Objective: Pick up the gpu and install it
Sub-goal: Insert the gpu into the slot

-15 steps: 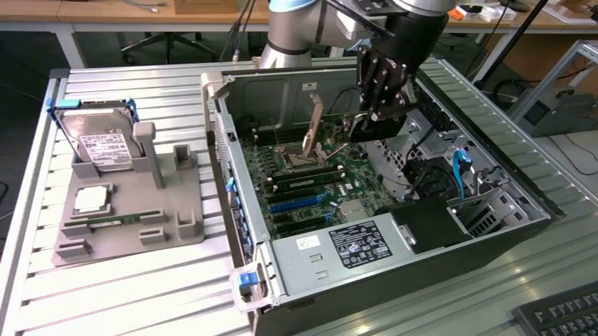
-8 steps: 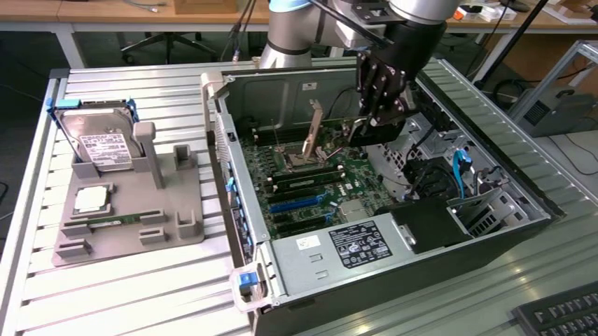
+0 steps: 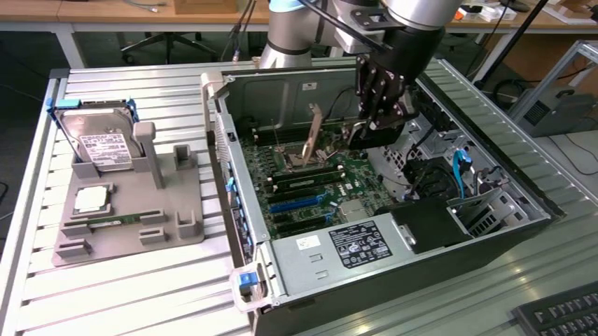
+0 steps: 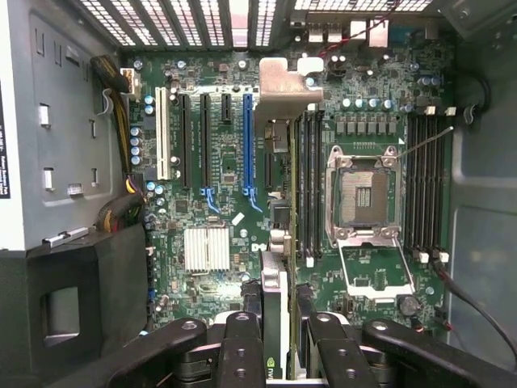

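The gpu (image 4: 277, 279) shows edge-on in the wrist view, a thin dark card gripped between my two fingers (image 4: 242, 352), and my gripper (image 4: 281, 356) is shut on it. Its metal end bracket (image 4: 283, 81) points toward the case's rear wall. The card hangs above the green motherboard (image 4: 218, 206), lined up between the blue slot (image 4: 248, 145) and the memory slots (image 4: 307, 186). In the exterior view my gripper (image 3: 379, 124) is inside the open computer case (image 3: 280, 91), with the gpu (image 3: 348, 133) and its tan-looking bracket (image 3: 314, 129) held upright over the board.
An empty CPU socket (image 4: 359, 190) lies beside the memory slots. The power supply (image 3: 360, 245) fills the case's near end. On the exterior view's left, a grey fixture (image 3: 168, 196) holds a hard drive (image 3: 101, 147), a CPU (image 3: 91, 199) and a RAM stick (image 3: 112, 222). A keyboard (image 3: 561, 315) sits bottom right.
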`<state>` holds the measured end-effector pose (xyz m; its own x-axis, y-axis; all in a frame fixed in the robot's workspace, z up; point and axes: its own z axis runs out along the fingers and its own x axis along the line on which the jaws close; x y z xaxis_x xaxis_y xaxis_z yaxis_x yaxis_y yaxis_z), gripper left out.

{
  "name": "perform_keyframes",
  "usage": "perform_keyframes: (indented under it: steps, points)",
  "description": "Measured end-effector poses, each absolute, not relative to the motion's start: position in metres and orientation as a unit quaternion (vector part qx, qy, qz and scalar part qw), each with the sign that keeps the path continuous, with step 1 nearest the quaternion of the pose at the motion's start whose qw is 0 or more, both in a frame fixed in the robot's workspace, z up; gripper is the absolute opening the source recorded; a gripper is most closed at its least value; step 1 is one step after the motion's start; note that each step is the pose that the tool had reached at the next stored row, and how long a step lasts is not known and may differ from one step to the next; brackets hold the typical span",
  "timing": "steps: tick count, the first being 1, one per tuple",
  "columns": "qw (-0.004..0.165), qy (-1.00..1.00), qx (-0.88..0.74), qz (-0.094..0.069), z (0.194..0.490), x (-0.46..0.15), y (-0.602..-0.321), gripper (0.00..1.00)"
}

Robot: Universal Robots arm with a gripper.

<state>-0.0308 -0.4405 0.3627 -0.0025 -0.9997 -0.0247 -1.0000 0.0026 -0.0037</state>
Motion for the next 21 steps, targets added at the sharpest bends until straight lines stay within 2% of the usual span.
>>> perform_keyframes:
  steps: [21]
  points:
    - [0.010,0.707,-0.707,0.007,0.3550,-0.0308,-0.4436,0.27]
